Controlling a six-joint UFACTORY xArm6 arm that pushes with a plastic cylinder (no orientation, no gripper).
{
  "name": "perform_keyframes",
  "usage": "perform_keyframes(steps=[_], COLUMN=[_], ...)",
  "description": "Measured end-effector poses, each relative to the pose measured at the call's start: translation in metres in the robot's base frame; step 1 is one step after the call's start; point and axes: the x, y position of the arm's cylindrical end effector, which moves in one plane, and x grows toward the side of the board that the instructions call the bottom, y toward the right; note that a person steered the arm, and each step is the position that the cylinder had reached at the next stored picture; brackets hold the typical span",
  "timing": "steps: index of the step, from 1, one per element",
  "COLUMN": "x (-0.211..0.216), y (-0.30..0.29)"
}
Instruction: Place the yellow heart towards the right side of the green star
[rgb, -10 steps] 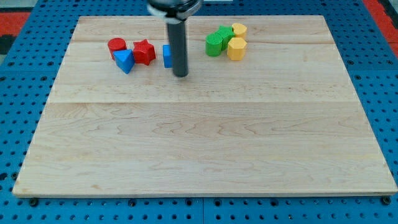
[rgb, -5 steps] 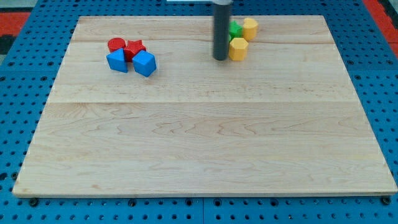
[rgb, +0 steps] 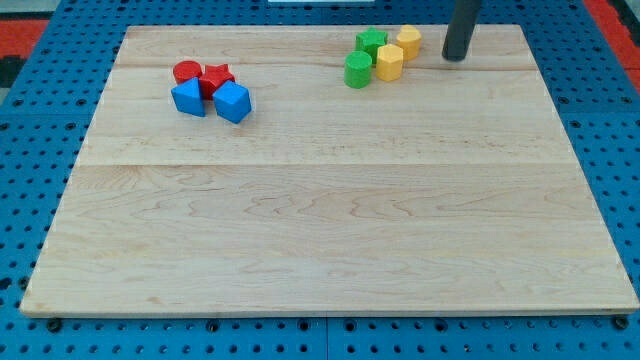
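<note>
The yellow heart (rgb: 407, 41) lies near the view's top, a small gap to the right of the green star (rgb: 372, 42). A yellow hexagon (rgb: 389, 62) sits just below them, and a green cylinder (rgb: 357, 70) is at its left. My tip (rgb: 455, 57) rests on the board to the right of this cluster, a short gap from the yellow heart and touching no block.
At the view's upper left, a red cylinder (rgb: 186, 71), a red star (rgb: 217, 77), a blue triangle (rgb: 188, 98) and a blue cube (rgb: 232, 102) are bunched together. The wooden board (rgb: 320, 230) lies on a blue perforated table.
My tip has moved right, from the left of the green and yellow cluster to its right side. The cluster has shifted slightly. The blue cube had earlier been pushed left to the red blocks.
</note>
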Motion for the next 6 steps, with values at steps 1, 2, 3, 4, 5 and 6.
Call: perform_keyframes(steps=[1,2,3,4,5,6], x=[-0.002,0.01,0.002,-0.035,-0.028,-0.016], y=[-0.026,-0.061,-0.048,-0.028,-0.106,-0.126])
